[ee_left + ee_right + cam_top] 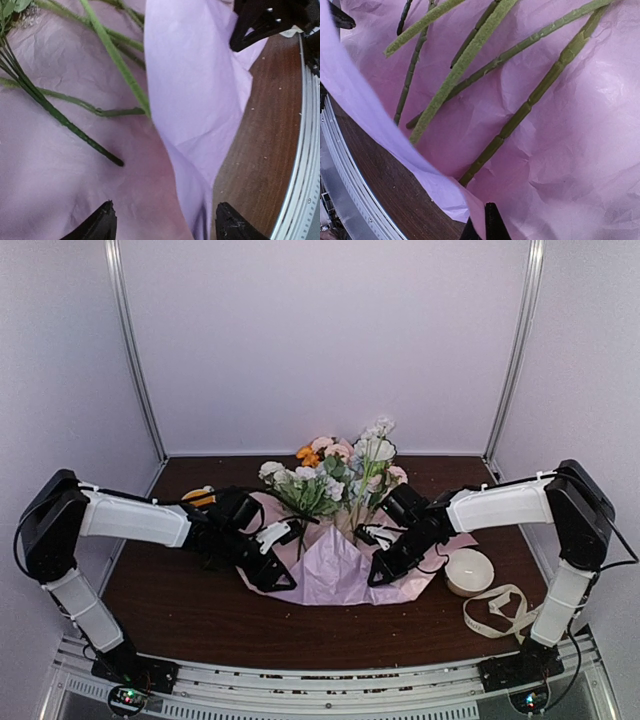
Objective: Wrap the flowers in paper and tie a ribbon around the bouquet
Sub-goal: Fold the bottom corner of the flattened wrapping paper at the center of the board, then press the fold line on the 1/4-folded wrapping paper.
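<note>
- The step in hand, as I judge it, is folding the paper [335, 575] over the stems; no cone is formed yet.
- The flowers [330, 475] lie on the paper, blooms past its far edge, stems [465, 60] fanned across its pink inner face toward its near corner.
- The right hand [487, 222] is pinched fully closed on the paper's near edge and holds a lilac flap [195, 90] lifted off the sheet.
- The left hand [167, 225] stands with fingers wide apart above the paper's left part, gripping nothing; the foot of the flap runs between the fingertips.
- To do it well, the flap should travel across the stems low and taut, so the thin sheet creases rather than tears.
- The stems are splayed; gathering them to the paper's middle first would probably give a tighter wrap.
- The free left hand could press down on the paper beside the stems, so that the sheet and bunch do not slide with the pull.
- The left arm [130, 518] reaches in from the paper's left side, forearm near level, wrist bent down over the sheet.
- The right arm [500, 505] mirrors it from the paper's right side, wrist angled down to the near edge.
- The ribbon [500, 612] lies loose on the tabletop [200, 610], well off the paper's right corner, untouched.
</note>
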You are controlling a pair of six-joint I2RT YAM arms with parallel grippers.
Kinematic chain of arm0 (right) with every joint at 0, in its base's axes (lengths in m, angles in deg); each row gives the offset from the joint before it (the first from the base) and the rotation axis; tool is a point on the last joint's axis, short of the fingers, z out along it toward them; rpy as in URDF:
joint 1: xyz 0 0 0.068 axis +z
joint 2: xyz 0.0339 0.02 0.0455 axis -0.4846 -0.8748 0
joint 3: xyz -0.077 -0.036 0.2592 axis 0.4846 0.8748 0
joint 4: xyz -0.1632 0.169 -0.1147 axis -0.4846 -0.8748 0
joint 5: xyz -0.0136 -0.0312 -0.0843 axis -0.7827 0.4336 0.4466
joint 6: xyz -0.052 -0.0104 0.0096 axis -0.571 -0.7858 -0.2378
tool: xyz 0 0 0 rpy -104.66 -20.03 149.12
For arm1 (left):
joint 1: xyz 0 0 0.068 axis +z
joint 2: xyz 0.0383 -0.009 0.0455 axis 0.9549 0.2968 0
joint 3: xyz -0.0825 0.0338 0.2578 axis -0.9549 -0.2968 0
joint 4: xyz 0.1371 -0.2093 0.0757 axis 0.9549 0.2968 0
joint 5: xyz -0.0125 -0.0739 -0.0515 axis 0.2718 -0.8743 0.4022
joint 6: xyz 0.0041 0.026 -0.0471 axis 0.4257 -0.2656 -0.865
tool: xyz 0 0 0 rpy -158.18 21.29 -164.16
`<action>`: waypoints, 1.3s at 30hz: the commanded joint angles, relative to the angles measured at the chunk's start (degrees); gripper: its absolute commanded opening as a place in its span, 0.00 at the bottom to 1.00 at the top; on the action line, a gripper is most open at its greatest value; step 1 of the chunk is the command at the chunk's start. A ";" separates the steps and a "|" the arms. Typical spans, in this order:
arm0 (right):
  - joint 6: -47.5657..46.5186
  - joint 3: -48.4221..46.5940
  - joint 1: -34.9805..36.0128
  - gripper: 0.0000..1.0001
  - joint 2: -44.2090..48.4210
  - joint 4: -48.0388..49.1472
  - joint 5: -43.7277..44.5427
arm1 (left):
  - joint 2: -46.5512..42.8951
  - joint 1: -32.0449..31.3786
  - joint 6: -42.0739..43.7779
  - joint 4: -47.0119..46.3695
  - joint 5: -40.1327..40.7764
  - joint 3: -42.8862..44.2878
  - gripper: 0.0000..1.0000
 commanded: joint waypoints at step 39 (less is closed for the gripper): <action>20.09 12.46 8.72 0.17 8.33 -2.77 26.52 | 11.84 0.99 0.14 12.19 2.26 7.45 0.00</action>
